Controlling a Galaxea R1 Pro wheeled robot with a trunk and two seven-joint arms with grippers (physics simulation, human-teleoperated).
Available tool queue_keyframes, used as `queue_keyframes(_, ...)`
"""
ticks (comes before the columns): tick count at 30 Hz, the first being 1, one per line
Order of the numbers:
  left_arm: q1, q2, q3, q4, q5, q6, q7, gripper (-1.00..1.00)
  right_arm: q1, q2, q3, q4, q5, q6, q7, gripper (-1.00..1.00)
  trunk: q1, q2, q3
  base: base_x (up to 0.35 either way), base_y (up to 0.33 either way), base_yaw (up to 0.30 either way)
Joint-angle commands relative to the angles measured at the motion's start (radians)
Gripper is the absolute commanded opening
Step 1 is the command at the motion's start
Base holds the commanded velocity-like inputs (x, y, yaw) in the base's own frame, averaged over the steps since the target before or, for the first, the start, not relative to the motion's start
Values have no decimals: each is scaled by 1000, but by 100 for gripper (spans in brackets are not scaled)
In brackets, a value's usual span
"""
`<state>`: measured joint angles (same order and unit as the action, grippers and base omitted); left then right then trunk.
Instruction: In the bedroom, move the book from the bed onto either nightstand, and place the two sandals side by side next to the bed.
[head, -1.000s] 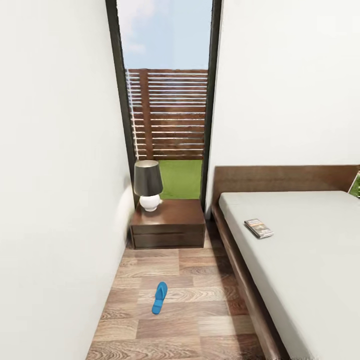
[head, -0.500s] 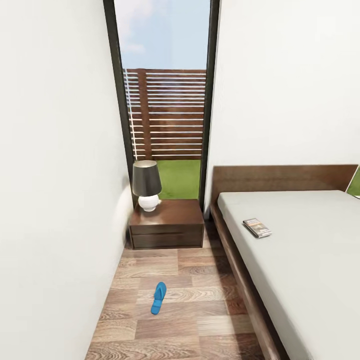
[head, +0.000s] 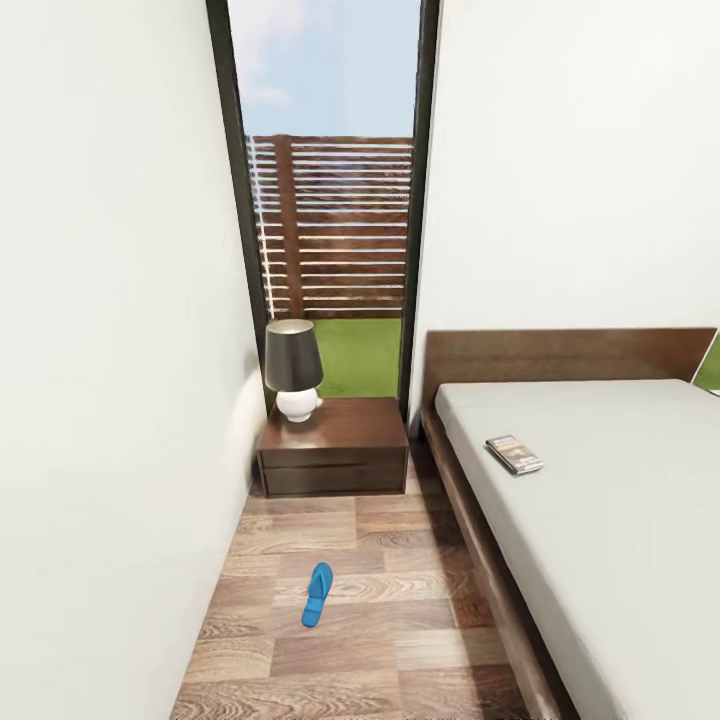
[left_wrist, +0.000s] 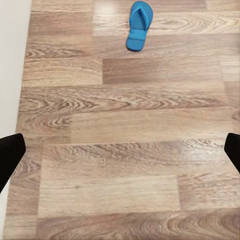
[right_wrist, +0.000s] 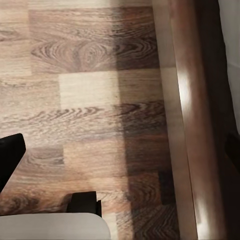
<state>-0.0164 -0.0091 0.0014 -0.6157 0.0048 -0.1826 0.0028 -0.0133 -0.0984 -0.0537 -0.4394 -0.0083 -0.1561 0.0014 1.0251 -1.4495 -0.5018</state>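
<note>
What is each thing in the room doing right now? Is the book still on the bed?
book: lying flat and closed on the bed, near its edge.
sandal: lying flat on the floor, apart from the bed.
nightstand: drawer closed, a lamp on top.
lamp: upright, looks unlit.
left gripper: open, holding nothing.
right gripper: looks open, holding nothing.
</note>
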Motion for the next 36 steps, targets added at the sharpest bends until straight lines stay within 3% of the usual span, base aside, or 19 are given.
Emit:
queue_keyframes(1, -1, 0, 0, 1, 1, -3, 0, 100, -1, 0, -2, 1, -1, -3, 0, 100, 0, -1, -2, 0, 0, 0)
queue_keyframes(36, -1, 0, 0, 0, 1, -3, 0, 100, -1, 0, 0, 1, -1, -3, 0, 100, 0, -1, -57, 0, 0, 0)
